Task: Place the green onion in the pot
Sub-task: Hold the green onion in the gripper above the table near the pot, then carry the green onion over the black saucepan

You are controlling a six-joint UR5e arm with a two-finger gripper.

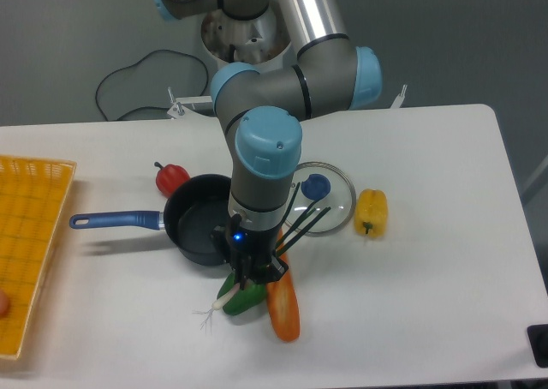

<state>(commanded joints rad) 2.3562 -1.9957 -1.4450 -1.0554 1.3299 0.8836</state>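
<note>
1. The gripper points straight down just in front of the pot, high over the vegetables on the white table.
2. Its dark fingers sit close around the green onion near the white end; the fingers appear to be pinching the stalk, though the wrist hides much of the contact.
3. The green onion hangs slanted: its white bulb and wispy roots point toward the front left, and its thin dark leaves run up and to the right, past the arm, over the edge of the glass lid.
4. The onion is outside the pot, held higher than its rim.
5. The pot is black with a long blue handle that points left. Its inside looks dark and bare where it shows.
6. A green pepper lies under the gripper, below the onion's lower stalk, and a carrot lies just to its right.
7. The glass lid with a blue knob rests flat to the right of the pot, and a yellow pepper lies just beside the lid.
8. A red pepper sits behind the pot, near its rim.
9. A yellow basket stands at the left edge of the table, well apart from the pot.
</note>
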